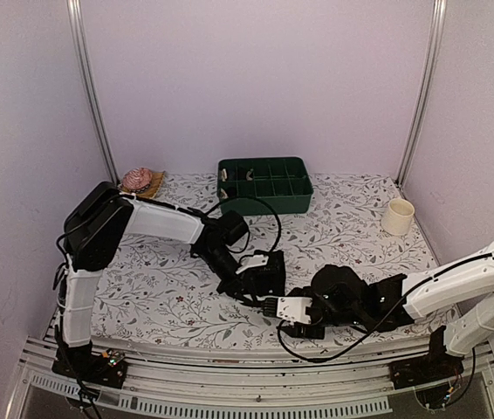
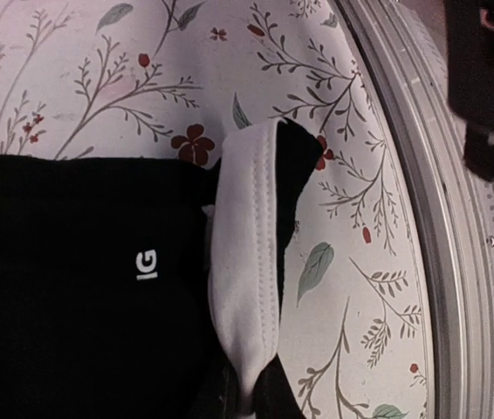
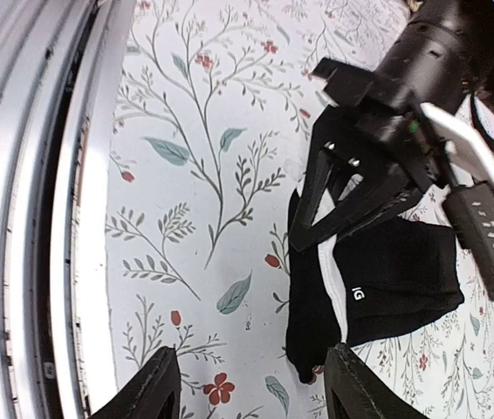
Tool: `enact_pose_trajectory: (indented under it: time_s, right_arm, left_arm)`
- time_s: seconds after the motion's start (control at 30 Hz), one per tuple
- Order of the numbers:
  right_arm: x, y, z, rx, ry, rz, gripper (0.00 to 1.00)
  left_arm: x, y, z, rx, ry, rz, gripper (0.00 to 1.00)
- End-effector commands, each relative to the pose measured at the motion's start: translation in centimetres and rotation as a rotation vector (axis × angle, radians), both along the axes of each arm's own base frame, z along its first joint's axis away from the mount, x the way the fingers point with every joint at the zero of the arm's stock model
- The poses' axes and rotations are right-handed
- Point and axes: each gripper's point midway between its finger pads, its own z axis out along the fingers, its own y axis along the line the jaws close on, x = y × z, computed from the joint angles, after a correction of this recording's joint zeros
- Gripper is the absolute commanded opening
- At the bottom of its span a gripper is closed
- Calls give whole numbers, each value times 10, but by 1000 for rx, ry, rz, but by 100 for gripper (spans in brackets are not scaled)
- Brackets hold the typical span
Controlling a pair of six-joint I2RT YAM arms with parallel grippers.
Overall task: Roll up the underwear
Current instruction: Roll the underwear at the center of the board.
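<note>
- The underwear, black with a white stripe and small white "IG" lettering, lies bunched into a compact shape on the floral tablecloth, low and centre in the top view.
- The left gripper has its jaws together, with the tips at the fabric's front edge; a pinch on the cloth cannot be confirmed.
- The right gripper stands apart, holding nothing, just beside the underwear near the table's front edge.
- The green bin is at upper centre and the cream cup at right.
</note>
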Motion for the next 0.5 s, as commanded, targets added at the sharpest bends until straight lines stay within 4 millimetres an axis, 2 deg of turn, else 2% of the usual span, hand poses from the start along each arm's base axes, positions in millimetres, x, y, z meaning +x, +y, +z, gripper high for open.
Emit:
enact_pose_trajectory:
  time_s: [0.0, 0.23, 0.47]
  right_arm:
    - [23, 12, -15, -148, -215, -44, 57]
    - [49, 28, -36, -293, -376, -65, 53]
    - [63, 26, -56, -382, -441, -97, 50]
  left_arm:
    - [-5, 18, -16, 129, 185, 39, 0]
    - [5, 15, -16, 163, 288, 64, 0]
    - [6, 15, -15, 174, 334, 57, 0]
